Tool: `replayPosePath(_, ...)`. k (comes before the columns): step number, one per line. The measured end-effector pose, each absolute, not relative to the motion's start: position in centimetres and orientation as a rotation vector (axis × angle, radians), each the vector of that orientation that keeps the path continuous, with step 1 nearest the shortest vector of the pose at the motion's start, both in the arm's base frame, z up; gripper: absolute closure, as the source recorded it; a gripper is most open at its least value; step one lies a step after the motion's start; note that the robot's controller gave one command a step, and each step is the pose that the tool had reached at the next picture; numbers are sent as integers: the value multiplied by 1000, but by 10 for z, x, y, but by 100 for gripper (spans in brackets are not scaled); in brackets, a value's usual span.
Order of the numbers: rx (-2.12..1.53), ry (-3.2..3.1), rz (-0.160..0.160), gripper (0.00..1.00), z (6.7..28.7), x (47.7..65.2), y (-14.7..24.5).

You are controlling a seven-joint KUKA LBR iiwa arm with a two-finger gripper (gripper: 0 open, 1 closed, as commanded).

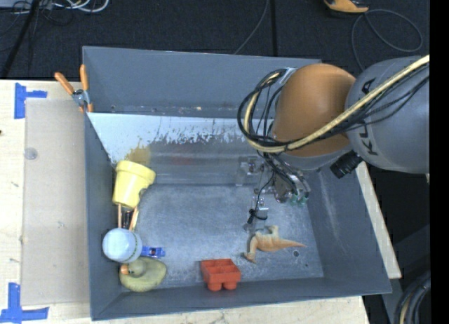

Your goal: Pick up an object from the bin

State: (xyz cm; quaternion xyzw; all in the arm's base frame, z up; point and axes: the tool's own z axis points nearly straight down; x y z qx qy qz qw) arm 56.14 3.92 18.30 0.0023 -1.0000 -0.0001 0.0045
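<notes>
Several small things loose on the scratched, dull grey metal floor of the bin [210,203]. Nearest the gripper [257,216]: a tan plastic animal figure [272,244], smooth, with a long pointed tail tapering toward the right. Lies on its side on the right part of the floor, near the front wall. Gripper dark and slender, just above and a little left of that figure in the view, under the glossy orange dome of the wrist cover [312,109] and loops of black cable [256,116]. Whether spread apart or pressed together: cannot tell. Well apart from both, by the front wall: a red studded building brick [219,274], blocky and matte. Along the left wall, close together: a yellow plastic cup-shaped piece [132,181], tilted; below it a pale blue-white round thing [120,245], smooth and domed; then an olive-yellow rubber duck [144,274], rounded and soft-looking, in the front left corner.
</notes>
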Motion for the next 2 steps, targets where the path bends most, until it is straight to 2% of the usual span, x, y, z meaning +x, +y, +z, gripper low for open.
replayPosePath(1,5,-3140,-1,0,188,563,39)
replayPosePath(2,102,-3139,-1,0,125,549,3)
